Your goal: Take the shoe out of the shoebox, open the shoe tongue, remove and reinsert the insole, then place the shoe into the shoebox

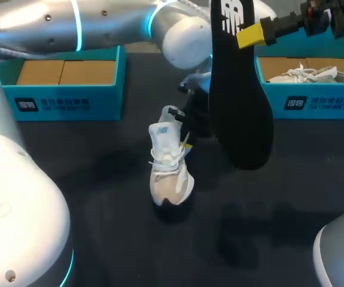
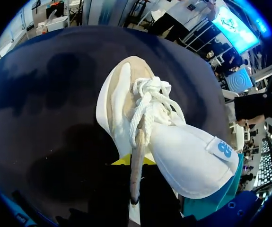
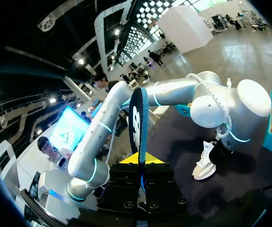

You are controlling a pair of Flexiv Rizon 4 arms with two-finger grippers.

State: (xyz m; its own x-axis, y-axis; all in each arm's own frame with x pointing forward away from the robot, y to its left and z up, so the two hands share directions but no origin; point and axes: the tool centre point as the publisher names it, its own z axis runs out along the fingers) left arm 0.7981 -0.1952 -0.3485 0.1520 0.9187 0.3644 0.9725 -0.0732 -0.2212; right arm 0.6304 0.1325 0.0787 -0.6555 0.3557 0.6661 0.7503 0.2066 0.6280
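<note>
**Insole** (image 1: 240, 95): black, one piece. It is held in the right gripper (image 3: 140, 161), whose fingers are closed on it from both sides near the logo end. Its long axis runs across the fingers, with the free end farthest from them.

**Shoe** (image 1: 170, 164): white and beige, stood on the tabletop (image 1: 100, 233), outside the shoebox (image 1: 70, 103). It is found ahead of the right fingers and off to one side of the insole, well apart from its free end. The tongue (image 2: 192, 161) is laid back toward the left fingers (so the opening is exposed), and the toe points away from them.

**Left gripper** (image 2: 131, 163): placed at the collar of the shoe, with a lace hanging across it. Only a patch of yellow tip is shown beneath the shoe, but the fingers are closed on it.

**Step judged in hand**: reinsertion. The left arm is nearer the shoe, while the insole is carried by the right. The free end would need to be lowered to the opening and the long axis aligned heel-to-toe.
</note>
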